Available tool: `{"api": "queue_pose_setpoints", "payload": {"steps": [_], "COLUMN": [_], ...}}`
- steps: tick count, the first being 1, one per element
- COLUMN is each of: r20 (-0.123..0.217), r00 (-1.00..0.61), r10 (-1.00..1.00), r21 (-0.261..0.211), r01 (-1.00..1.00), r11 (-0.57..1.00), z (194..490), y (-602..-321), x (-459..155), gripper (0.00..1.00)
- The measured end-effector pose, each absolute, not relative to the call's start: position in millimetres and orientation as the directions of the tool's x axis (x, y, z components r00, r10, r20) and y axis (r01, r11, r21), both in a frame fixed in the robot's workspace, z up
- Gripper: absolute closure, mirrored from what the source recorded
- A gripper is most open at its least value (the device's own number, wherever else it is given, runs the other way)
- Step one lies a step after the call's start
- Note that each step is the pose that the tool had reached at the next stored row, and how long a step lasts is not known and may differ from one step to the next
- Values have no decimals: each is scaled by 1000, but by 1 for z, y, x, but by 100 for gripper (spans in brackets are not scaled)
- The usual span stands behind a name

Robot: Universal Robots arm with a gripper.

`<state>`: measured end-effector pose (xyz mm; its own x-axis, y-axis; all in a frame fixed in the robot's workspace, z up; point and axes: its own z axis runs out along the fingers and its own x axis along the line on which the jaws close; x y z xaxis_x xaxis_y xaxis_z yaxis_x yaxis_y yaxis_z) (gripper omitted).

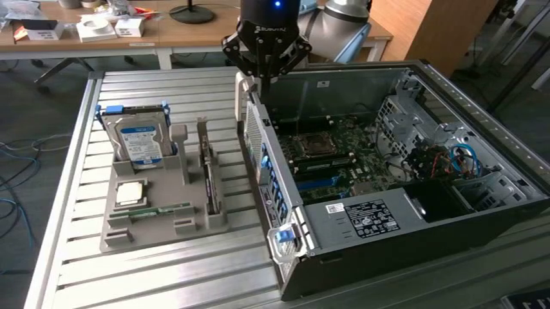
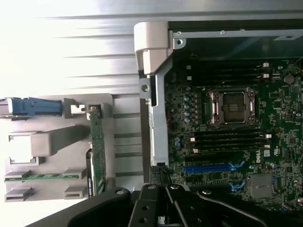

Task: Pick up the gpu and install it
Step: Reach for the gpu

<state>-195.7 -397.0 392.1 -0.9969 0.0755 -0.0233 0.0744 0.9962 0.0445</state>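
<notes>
Exterior view | gripper is hovering over the rear edge of the open computer case, jaws pinched together, holding nothing | gpu is standing on edge in the grey holder on the slatted surface, just beside the case

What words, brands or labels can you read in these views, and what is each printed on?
"ROBOTIQ": on the gripper body, exterior view.
"DELL": printed sideways on the motherboard, wrist view.
White label on the black cover in the computer case: print too small to read.
Blue label on the hard drive: too blurred to read.
Small sticker on the case's inner wall: unreadable.
</notes>
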Motion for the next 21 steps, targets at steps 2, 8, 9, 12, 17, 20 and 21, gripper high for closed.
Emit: {"api": "queue_pose_setpoints", "payload": {"steps": [2, 8, 9, 12, 17, 20, 21], "r20": [-23, -23, -23, -23, -23, -23, -23], "r00": [-997, -997, -997, -997, -997, -997, -997], "r10": [75, 77, 77, 77, 78, 79, 79], "r21": [44, 44, 44, 44, 44, 44, 44], "r01": [74, 75, 75, 76, 77, 78, 78], "r11": [996, 996, 996, 996, 996, 996, 996], "z": [392, 392, 392, 392, 391, 391, 391], "y": [-397, -394, -394, -393, -391, -390, -389], "x": [-200, -215, -218, -226, -240, -248, -251], "gripper": [89, 89, 89, 89, 89, 89, 89]}}
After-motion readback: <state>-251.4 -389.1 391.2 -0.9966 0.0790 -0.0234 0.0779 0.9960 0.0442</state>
